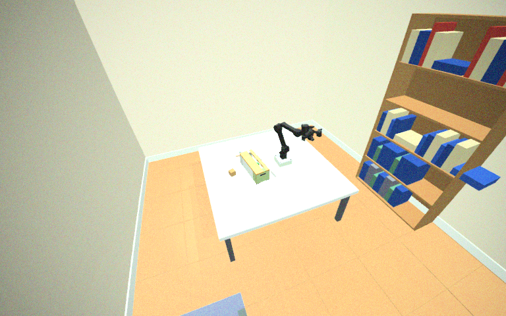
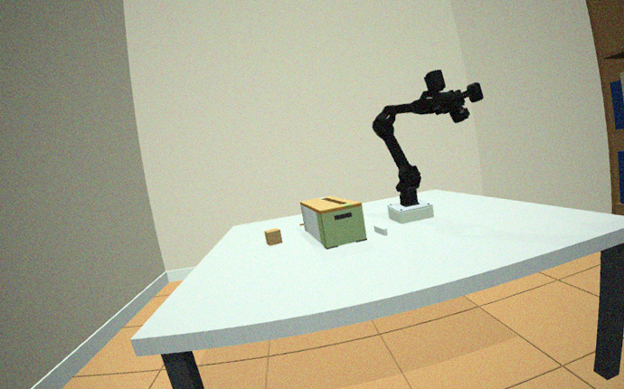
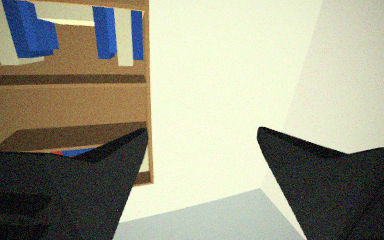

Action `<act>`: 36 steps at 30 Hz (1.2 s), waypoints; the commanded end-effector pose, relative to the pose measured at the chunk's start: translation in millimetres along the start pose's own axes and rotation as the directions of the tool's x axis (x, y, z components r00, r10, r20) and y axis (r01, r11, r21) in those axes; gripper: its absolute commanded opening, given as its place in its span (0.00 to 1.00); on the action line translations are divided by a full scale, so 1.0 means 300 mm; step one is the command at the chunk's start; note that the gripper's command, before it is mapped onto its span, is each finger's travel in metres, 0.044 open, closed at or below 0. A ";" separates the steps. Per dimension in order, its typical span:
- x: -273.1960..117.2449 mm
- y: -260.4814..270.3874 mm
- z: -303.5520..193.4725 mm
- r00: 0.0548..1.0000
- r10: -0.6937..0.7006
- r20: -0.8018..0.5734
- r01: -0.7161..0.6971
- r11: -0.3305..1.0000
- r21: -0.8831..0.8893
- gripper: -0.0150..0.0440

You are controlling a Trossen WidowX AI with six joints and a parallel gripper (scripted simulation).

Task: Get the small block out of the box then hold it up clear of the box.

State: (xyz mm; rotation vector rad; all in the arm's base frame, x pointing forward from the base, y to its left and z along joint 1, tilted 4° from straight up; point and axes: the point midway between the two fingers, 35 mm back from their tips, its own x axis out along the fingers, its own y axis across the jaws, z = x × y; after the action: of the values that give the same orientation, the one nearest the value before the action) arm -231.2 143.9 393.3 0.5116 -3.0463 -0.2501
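On table (image 2: 420, 271): one box (image 2: 335, 222), one block (image 2: 273, 236), one open end effector (image 2: 463, 103).

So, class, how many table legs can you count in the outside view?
2. One leg stands under the table's near corner at the bottom left; the other stands under the right corner. More legs may be hidden behind the tabletop.

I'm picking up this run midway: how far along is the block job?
Not done yet: a small tan block lies on the table beside the box, outside it. In hand: nothing; the gripper has its jaws wide open and empty, raised high and facing the bookshelf, away from the box. Left: reach back, grasp the block, lift it and hold it still, clear of the box.
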 end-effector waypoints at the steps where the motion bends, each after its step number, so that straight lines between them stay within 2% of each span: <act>1: -0.004 0.007 0.002 1.000 0.011 0.002 -0.011 1.000 -0.009 0.93; 4: -0.063 0.106 0.035 0.986 0.163 0.030 -0.158 0.978 -0.136 0.93; 8: -0.199 0.254 0.105 0.907 0.408 0.106 -0.347 0.866 -0.360 0.93; 11: -0.327 0.341 0.166 0.806 0.564 0.182 -0.407 0.750 -0.522 0.93; 14: -0.453 0.394 0.224 0.693 0.672 0.259 -0.392 0.654 -0.648 0.93; 20: -0.668 0.432 0.318 0.485 0.781 0.393 -0.257 0.557 -0.790 0.93; 25: -0.855 0.416 0.398 0.297 0.807 0.510 -0.076 0.552 -0.830 0.93; 30: -1.037 0.355 0.474 0.113 0.772 0.625 0.124 0.613 -0.780 0.93; 36: -1.235 0.228 0.557 -0.078 0.654 0.752 0.335 0.728 -0.598 0.93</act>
State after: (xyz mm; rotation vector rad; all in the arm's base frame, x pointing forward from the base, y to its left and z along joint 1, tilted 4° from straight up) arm 24.3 364.7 259.9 -0.9351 -3.2932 -2.5073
